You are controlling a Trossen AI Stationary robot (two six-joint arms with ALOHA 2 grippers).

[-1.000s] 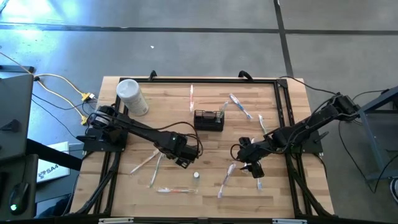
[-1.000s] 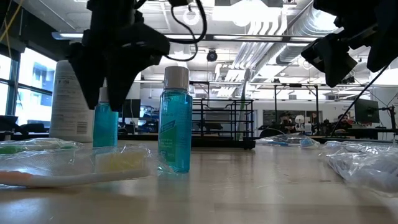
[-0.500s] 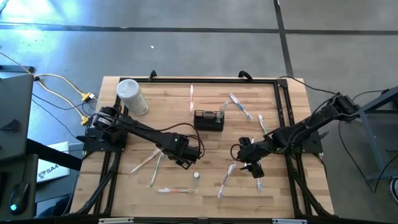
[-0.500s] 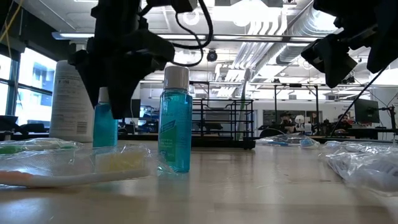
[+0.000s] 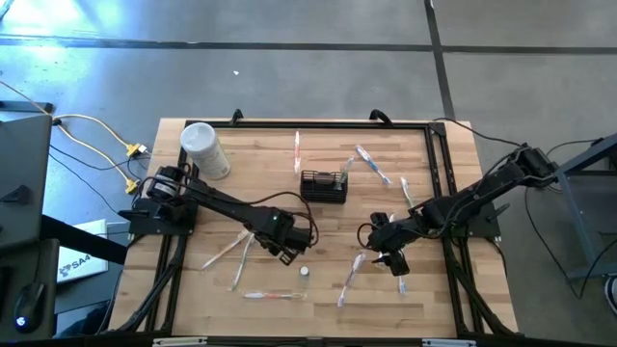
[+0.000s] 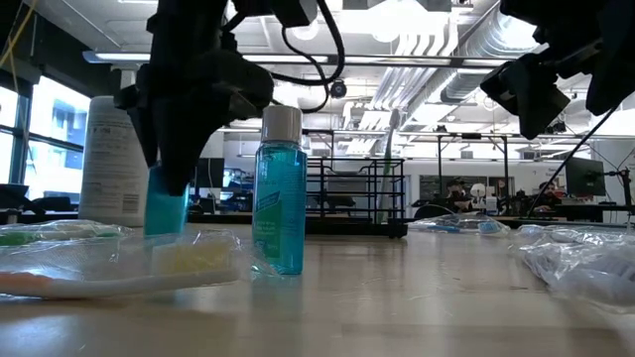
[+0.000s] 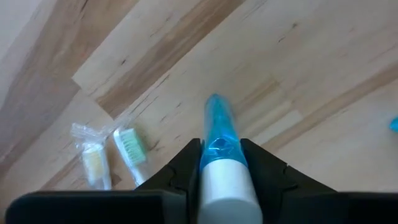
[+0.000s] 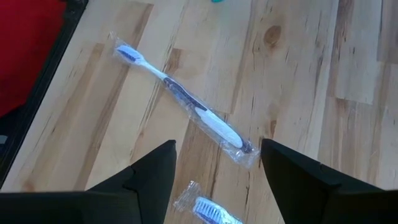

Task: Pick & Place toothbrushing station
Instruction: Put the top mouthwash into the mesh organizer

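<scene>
My left gripper [image 5: 292, 253] is at the table's middle, shut on a small blue bottle [image 6: 166, 208] with a white cap [image 7: 227, 193]. A second blue bottle [image 6: 278, 193] stands upright just beside it, toward the near edge [image 5: 305, 273]. The toothbrushing station [image 5: 324, 185] is a black wire caddy resting on its base beyond them, with a toothbrush upright in it [image 6: 387, 164]. Open and touching nothing, my right gripper [image 5: 395, 260] hangs above a wrapped toothbrush [image 8: 186, 102] at the right. My left gripper pinches the blue bottle between its two fingers, one on each side of its upper body just below the white cap [image 7: 217, 146]. The fingers [image 7: 254, 158] come from above, pointing down. The bottle's base [image 6: 164, 230] seems to be on the table, and the bottle leans slightly.
A tall white cylindrical container [image 5: 204, 149] stands at the far left. Wrapped toothbrushes lie scattered: far of the caddy [image 5: 297, 151], at the far right [image 5: 371, 164], near my right gripper [image 5: 352, 278] and at the near left [image 5: 241, 262], [image 5: 273, 295].
My left gripper has come down a little over the blue bottle and shut on it. The bottle, upright before, now leans slightly. My right gripper has kept still.
</scene>
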